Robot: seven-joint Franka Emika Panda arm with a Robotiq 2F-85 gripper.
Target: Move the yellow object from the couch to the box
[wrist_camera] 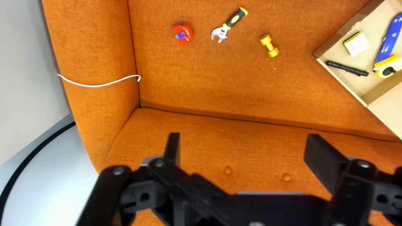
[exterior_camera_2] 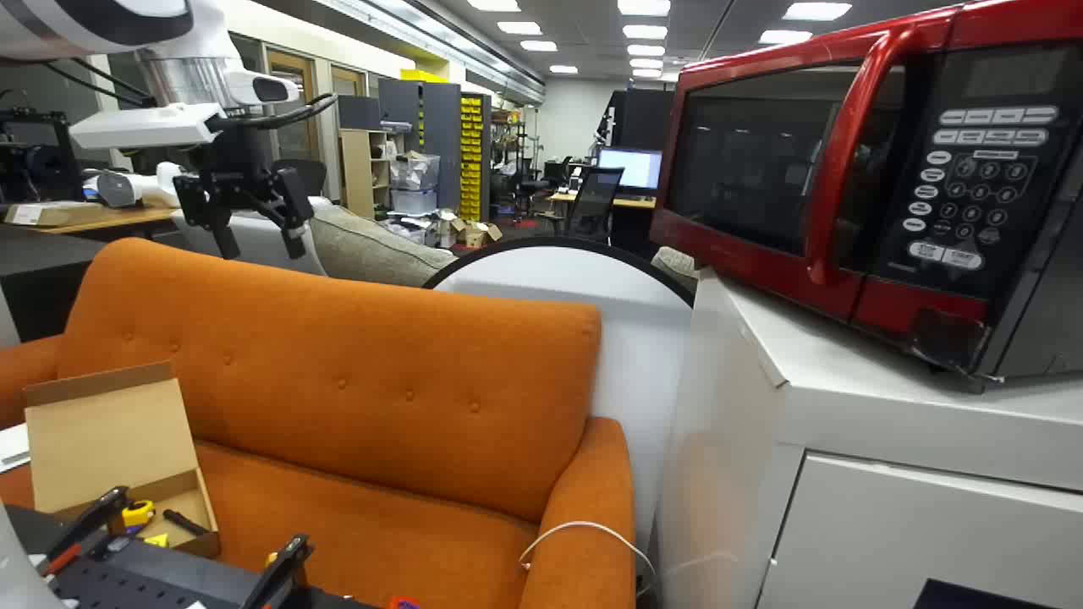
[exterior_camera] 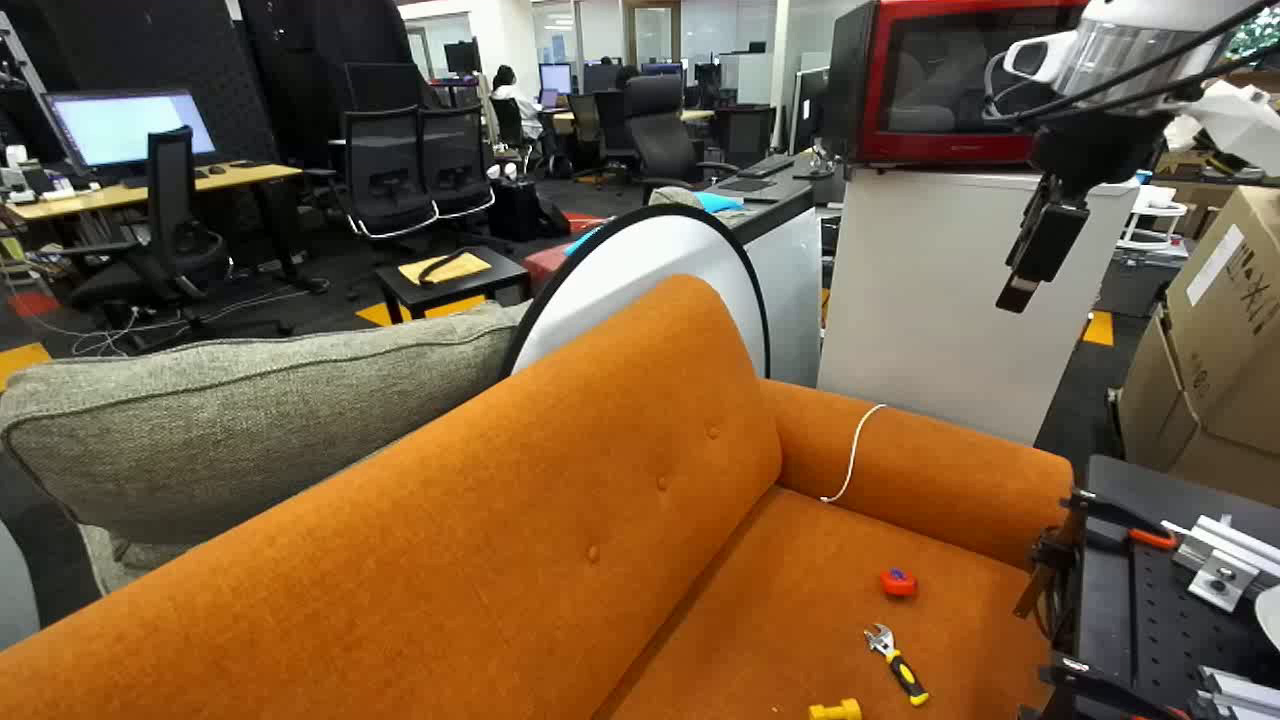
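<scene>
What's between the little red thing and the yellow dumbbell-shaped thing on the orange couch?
A wrench with a black-and-yellow handle lies between the red thing and the yellow dumbbell-shaped thing, as the wrist view shows.

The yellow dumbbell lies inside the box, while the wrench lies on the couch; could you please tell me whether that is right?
Not quite: the yellow dumbbell lies on the couch, outside the box, as the wrist view shows. The wrench does lie on the couch.
</scene>
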